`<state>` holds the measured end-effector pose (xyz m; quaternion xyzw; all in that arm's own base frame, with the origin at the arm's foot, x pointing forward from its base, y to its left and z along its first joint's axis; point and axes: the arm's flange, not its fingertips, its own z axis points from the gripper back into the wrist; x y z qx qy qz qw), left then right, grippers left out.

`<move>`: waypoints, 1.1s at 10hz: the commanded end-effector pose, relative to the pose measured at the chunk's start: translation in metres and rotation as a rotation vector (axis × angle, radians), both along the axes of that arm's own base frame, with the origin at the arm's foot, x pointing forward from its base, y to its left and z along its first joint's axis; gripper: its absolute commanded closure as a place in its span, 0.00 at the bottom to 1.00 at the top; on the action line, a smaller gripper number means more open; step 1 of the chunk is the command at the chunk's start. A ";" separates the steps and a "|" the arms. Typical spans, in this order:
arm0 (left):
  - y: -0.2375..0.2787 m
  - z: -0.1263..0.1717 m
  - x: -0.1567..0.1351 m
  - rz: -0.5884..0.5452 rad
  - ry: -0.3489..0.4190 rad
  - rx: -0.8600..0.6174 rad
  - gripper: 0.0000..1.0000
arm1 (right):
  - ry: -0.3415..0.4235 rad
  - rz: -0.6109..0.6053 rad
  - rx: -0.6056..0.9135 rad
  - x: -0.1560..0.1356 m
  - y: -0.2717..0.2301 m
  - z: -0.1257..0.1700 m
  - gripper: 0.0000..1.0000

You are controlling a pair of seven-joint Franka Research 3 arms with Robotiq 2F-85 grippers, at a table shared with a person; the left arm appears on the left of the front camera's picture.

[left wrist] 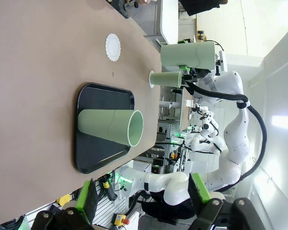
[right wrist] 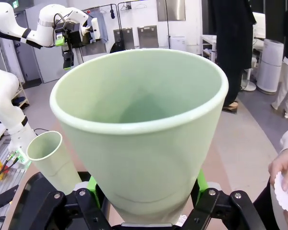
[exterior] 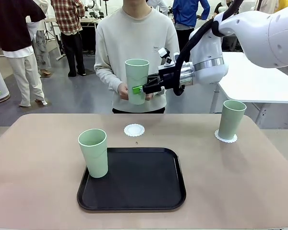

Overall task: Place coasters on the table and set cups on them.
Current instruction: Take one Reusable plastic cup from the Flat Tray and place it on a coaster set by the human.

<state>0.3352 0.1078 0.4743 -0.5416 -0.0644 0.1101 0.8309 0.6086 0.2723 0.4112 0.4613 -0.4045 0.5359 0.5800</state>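
My right gripper (exterior: 139, 89) is shut on a mint-green cup (exterior: 137, 80), held upright in the air over the far edge of the table (exterior: 38, 143), right in front of the person. In the right wrist view this cup (right wrist: 144, 129) stands between the green pads (right wrist: 201, 179). A second cup (exterior: 93, 152) stands on the left edge of the black tray (exterior: 144, 187). The third cup (exterior: 231, 119) stands on a coaster (exterior: 225, 138) at the right. A bare coaster (exterior: 134, 130) lies beyond the tray. My left gripper (left wrist: 144, 196) is open, high above the table.
The person stands at the far side with hands just behind the held cup; one hand (right wrist: 283, 167) holds a white coaster (right wrist: 285, 189). A white table (exterior: 259, 81) stands at the back right. Other people stand farther off.
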 end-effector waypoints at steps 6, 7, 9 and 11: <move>-0.001 0.001 0.001 -0.006 -0.020 -0.017 0.00 | -0.041 0.119 0.038 0.020 0.004 -0.074 0.17; -0.001 0.001 0.001 -0.006 -0.020 -0.017 0.00 | -0.039 0.139 0.046 0.020 0.005 -0.081 0.17; -0.001 0.001 0.001 -0.006 -0.020 -0.017 0.00 | -0.035 0.160 0.036 0.019 0.010 -0.095 0.17; -0.001 0.001 0.001 -0.006 -0.020 -0.017 0.00 | -0.033 0.164 0.006 0.024 0.014 -0.111 0.17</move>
